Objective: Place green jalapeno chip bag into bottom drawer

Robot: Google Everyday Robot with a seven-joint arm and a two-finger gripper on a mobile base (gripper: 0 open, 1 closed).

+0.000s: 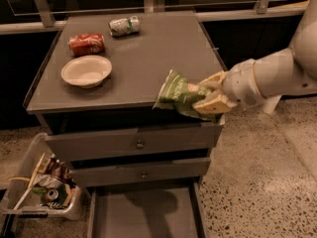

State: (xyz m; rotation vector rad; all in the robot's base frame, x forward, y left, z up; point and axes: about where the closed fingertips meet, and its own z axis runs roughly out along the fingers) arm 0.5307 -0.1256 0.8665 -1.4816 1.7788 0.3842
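The green jalapeno chip bag [179,94] is a crinkled light-green foil bag held in the air at the front right edge of the grey cabinet top [143,58]. My gripper [210,94] is shut on the bag's right end, its tan fingers [213,104] clamped above and below it. The white arm reaches in from the right. The bottom drawer [143,214] is pulled open below, its flat grey floor showing, directly under and a little left of the bag.
On the cabinet top stand a white bowl [86,70], a crushed red can [86,43] and a crushed green-white can [124,25]. Two knobbed grey drawers [133,142] are shut. A clear bin of trash [43,187] sits on the floor at left.
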